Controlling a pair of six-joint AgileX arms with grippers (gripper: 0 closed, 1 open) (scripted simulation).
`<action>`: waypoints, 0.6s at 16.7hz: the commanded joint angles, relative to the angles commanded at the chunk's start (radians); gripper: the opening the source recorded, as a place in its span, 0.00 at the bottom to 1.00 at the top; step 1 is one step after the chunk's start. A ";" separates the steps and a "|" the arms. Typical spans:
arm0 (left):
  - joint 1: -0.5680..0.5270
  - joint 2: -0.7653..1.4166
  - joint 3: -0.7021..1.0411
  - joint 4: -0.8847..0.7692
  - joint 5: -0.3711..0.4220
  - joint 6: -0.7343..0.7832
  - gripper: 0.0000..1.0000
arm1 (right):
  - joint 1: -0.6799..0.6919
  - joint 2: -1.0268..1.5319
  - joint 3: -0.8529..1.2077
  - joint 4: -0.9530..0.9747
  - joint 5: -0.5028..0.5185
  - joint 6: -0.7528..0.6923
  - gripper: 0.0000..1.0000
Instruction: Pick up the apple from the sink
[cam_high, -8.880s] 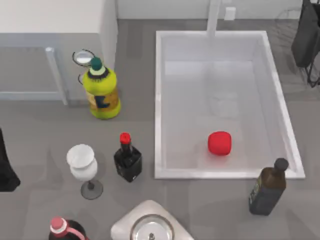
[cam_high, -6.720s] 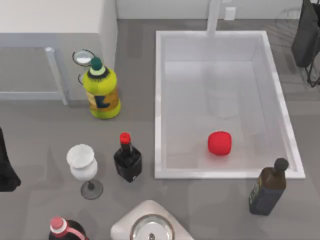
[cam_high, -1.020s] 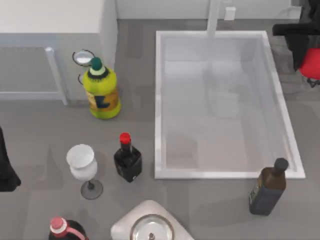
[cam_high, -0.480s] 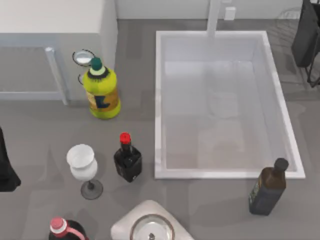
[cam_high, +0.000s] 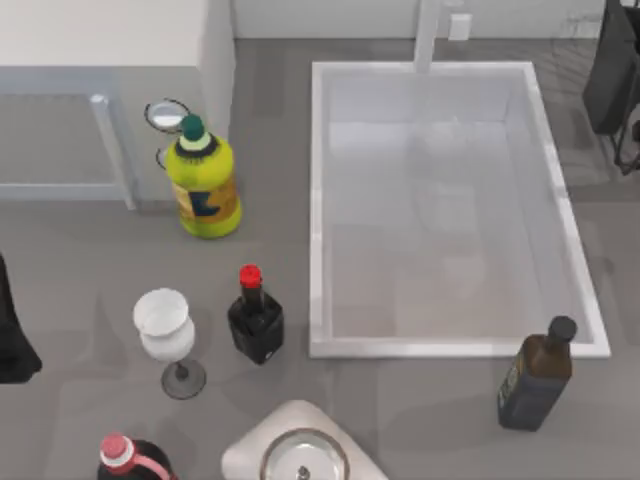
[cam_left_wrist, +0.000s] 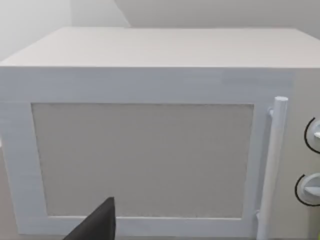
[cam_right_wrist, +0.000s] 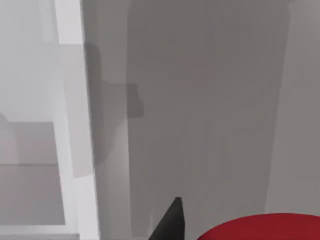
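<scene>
The sink (cam_high: 316, 210) is a large white basin right of the table's middle, its pale floor bare. The apple (cam_right_wrist: 260, 227) shows in the right wrist view as a bright-red rounded top right beside a dark fingertip (cam_right_wrist: 170, 220) of my right gripper, held above the grey table beside the sink's rim (cam_right_wrist: 75, 125). My right arm (cam_high: 612, 75) is a dark shape at the far right edge, just outside the sink's far right corner. My left arm (cam_high: 10, 335) is parked at the left edge; one of its fingertips (cam_left_wrist: 100, 222) faces a white microwave (cam_left_wrist: 150, 150).
A yellow-green bottle (cam_high: 203, 185), a small dark bottle with a red cap (cam_high: 255, 320) and a white wine glass (cam_high: 165, 335) stand left of the sink. A dark brown bottle (cam_high: 538, 375) stands at its near right corner. A round metal pot (cam_high: 303, 455) sits at the front edge.
The apple lay in the sink at first. Later it hung at the right edge in my right gripper. The arm has since drawn back to the far right corner.
</scene>
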 joint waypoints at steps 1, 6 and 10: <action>0.000 0.000 0.000 0.000 0.000 0.000 1.00 | 0.000 0.004 -0.046 0.056 0.000 0.000 0.00; 0.000 0.000 0.000 0.000 0.000 0.000 1.00 | 0.000 0.021 -0.182 0.199 0.000 0.001 0.00; 0.000 0.000 0.000 0.000 0.000 0.000 1.00 | 0.000 0.021 -0.182 0.199 0.000 0.001 0.08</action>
